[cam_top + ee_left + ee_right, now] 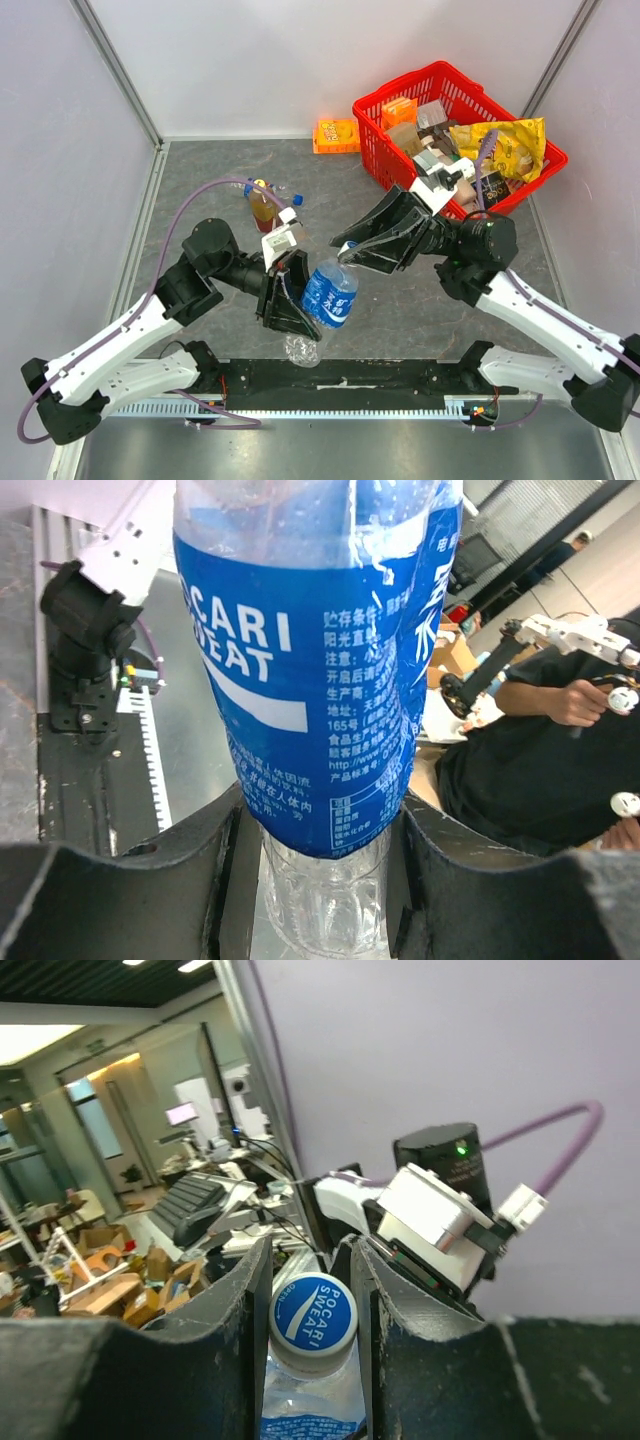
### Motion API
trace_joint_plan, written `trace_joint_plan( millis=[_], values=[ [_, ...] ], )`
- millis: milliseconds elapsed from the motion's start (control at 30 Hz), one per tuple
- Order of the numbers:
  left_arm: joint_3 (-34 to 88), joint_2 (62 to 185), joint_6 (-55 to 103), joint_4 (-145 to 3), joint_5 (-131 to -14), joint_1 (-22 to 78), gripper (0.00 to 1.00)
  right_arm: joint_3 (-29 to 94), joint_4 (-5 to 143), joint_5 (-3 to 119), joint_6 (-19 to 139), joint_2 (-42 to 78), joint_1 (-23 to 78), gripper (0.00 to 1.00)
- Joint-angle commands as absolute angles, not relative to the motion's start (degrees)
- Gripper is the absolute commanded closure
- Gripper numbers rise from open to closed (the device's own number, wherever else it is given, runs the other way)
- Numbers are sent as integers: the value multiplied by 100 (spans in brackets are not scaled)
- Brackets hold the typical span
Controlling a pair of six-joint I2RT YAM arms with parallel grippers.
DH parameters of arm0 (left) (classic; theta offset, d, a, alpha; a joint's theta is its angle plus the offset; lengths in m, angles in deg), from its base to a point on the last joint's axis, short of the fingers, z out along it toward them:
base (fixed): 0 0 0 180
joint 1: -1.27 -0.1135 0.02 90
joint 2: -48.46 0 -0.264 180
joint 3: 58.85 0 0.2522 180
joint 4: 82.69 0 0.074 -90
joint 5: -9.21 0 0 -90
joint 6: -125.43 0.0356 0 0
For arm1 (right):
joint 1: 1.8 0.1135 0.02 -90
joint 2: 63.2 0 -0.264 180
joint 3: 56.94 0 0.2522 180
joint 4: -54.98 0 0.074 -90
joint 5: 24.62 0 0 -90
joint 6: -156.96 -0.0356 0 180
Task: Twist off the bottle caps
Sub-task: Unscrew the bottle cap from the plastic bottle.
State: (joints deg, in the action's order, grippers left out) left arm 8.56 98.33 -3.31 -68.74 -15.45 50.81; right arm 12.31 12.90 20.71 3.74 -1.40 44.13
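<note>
A clear bottle (330, 292) with a blue label hangs tilted over the near middle of the table. My left gripper (292, 308) is shut on its lower body; in the left wrist view the bottle (310, 660) fills the frame and the left gripper (322, 825) pinches its clear base. My right gripper (352, 250) is opening around this bottle's cap (313, 1320), whitish with a blue top, and the right gripper (310, 1285) has a finger on each side. An amber bottle (263, 208) stands at the back left beside a small blue cap (297, 200).
A red basket (372, 140) full of packets stands at the back right, close behind the right wrist. An orange box (337, 135) lies by the back wall. The black mounting rail (340, 375) runs along the near edge under the bottle.
</note>
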Motion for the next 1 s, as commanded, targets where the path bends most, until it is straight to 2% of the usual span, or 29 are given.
trace_joint_plan(
  millis=[0,33,67,133,233,267,567,733,867,967],
  values=[
    [1212,9566,860,-5868,-2127,5066,98,1781,3820,2888,1956,-650,4408,52],
    [1222,9522,1045,-5603,-2442,5057,98,1860,4224,3134,2124,-721,4408,39],
    [1230,9470,1212,-5296,-2811,5066,98,1913,4419,3406,2221,-791,4408,30],
    [1266,9417,1494,-4706,-3505,5066,98,1992,4815,3846,2318,-862,4408,17],
    [1283,9408,1732,-4222,-4429,5066,98,2124,5343,4190,2406,-836,4408,4],
    [1301,9416,1793,-4073,-4693,5066,98,2186,5518,4287,2424,-801,4408,2],
    [1503,9618,2022,-2999,-7541,5057,98,2889,7444,5254,2653,-125,4408,2],
    [1556,9706,1979,-2832,-8340,5066,98,2968,7726,5404,2565,306,4408,2],
    [1591,9785,1996,-2735,-8510,5066,98,3021,7735,5448,2486,675,4408,2],
    [1573,9838,2022,-2691,-8501,5066,98,3117,7717,5457,2451,895,4408,7]
  ],
)
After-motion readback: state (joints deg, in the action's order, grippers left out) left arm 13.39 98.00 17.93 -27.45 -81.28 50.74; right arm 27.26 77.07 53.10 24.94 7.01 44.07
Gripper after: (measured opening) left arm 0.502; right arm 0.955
